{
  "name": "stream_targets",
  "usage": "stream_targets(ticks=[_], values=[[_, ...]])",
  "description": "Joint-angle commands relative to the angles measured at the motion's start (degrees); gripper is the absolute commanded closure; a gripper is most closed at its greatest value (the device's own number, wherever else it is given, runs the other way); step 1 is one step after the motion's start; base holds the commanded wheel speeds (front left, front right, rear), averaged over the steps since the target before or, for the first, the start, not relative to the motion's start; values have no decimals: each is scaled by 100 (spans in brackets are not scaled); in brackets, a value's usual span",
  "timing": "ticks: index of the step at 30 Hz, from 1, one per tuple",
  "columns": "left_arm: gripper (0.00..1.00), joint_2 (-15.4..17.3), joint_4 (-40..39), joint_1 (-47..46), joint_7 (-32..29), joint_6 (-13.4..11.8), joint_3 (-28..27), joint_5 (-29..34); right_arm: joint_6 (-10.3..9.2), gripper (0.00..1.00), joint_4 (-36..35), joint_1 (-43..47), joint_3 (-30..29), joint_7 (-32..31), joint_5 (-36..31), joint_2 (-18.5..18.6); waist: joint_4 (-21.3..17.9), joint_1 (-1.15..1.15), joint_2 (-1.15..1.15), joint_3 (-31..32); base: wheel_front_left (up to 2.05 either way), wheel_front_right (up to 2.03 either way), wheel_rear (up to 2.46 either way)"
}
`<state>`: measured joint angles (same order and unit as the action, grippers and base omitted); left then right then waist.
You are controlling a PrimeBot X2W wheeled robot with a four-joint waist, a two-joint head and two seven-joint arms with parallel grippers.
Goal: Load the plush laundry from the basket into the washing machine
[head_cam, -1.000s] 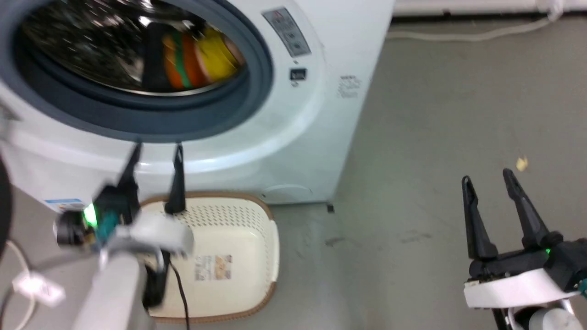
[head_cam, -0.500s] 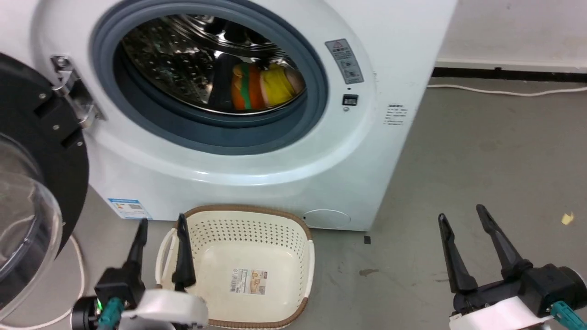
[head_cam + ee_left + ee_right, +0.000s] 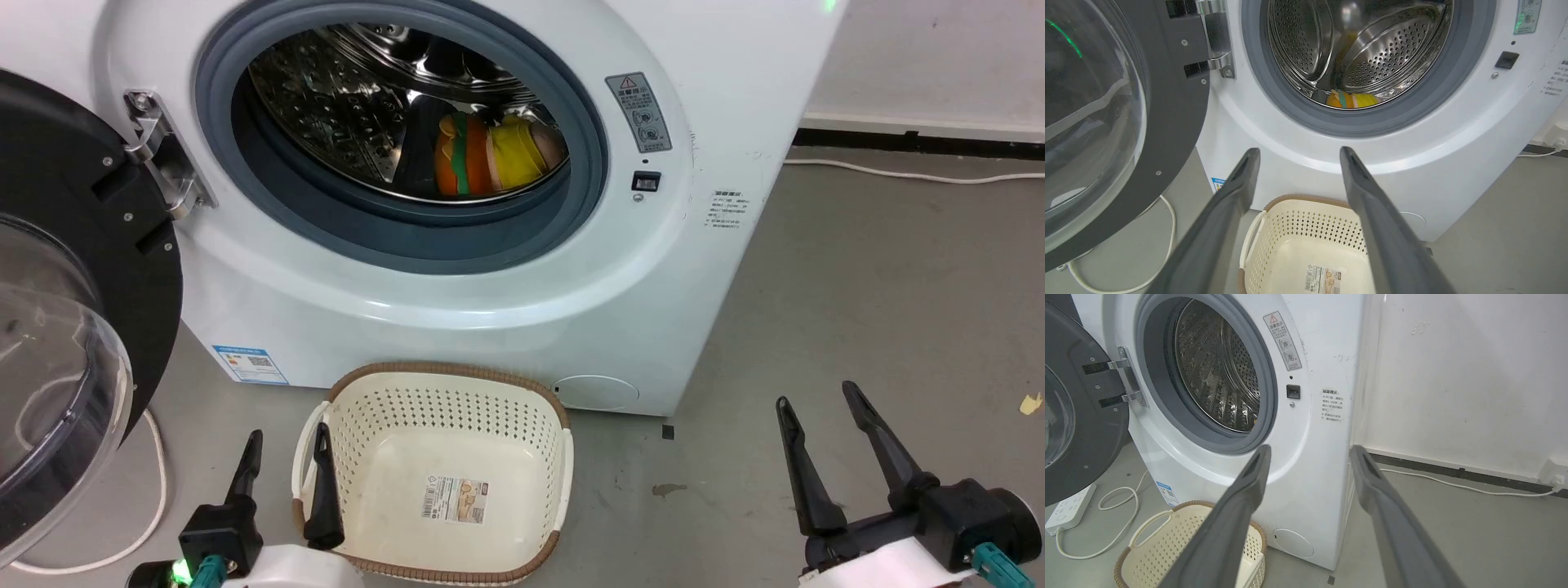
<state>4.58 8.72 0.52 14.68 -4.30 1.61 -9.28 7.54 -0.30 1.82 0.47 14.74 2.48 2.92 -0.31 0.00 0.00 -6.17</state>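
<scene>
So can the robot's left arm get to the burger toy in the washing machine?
Probably yes. The door stands wide open and nothing blocks the round port. The open left gripper, low by the basket, would only need to rise and reach deep into the drum for the plush toy.

Floor here is plain grey concrete (image 3: pixel 857 310), pretty scuffed. There's a small brownish stain (image 3: pixel 669 490) roughly mid-floor in the head view, and a tiny black square bit (image 3: pixel 668 431) just above it. Over by the right edge sits a little yellowish scrap (image 3: pixel 1030 403), can't tell what it's made of. The back wall is white painted plaster (image 3: pixel 1453 375) with a black baseboard strip (image 3: pixel 1453 470) along the bottom. A thin white cable (image 3: pixel 898 173) runs on the floor just in front of that strip toward a white box (image 3: pixel 1553 471) low on the wall. On the left, a white multi-socket power strip (image 3: pixel 1067 510) lies flat, with a loose white cord (image 3: pixel 163 490) curling near it.
</scene>
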Motion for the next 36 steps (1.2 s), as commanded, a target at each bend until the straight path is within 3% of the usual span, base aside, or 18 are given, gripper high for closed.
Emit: stream_targets(ticks=[1,36], values=[[100,6,25,10,31,66,-37,55,-5,100,18,25,12,26,-23,1,-1,0,0,-17,0,0,0],[100,-42,-198,-13,-359,136,-62,229,-1,100,6,-45,-11,-355,-59,-1,8,0,0,140,0,0,0]])
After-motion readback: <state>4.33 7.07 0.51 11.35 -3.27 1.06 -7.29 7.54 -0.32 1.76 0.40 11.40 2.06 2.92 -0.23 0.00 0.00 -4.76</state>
